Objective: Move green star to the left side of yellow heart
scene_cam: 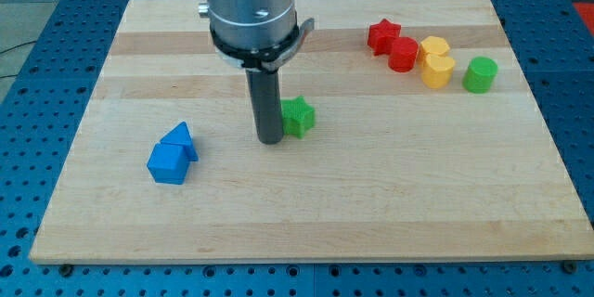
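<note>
A green star [299,116] lies near the middle of the wooden board [371,204]. My tip [270,138] stands just to the star's left, touching or almost touching it. A yellow heart [437,71] lies at the view's upper right, far to the right of the star. A yellow hexagon-like block [433,49] sits just above the heart.
A red star [382,34] and a red round block [403,55] lie just left of the yellow blocks. A green cylinder [480,74] lies right of the heart. Two blue blocks [173,155] sit together at the lower left.
</note>
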`<state>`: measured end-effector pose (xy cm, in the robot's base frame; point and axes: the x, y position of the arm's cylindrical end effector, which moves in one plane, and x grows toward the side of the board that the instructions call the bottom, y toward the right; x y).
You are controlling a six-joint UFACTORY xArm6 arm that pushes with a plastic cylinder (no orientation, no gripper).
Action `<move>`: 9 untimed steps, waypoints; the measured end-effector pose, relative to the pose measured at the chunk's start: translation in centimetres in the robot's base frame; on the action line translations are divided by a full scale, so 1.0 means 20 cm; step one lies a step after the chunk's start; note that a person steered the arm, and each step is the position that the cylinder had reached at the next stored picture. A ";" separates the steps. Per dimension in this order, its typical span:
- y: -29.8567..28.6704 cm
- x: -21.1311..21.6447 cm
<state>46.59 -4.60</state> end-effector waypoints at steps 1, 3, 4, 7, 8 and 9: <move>0.04 -0.21; 0.10 -0.24; 0.03 -0.15; 0.41 -0.37; 0.29 -0.41; 0.35 -0.37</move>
<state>39.12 2.30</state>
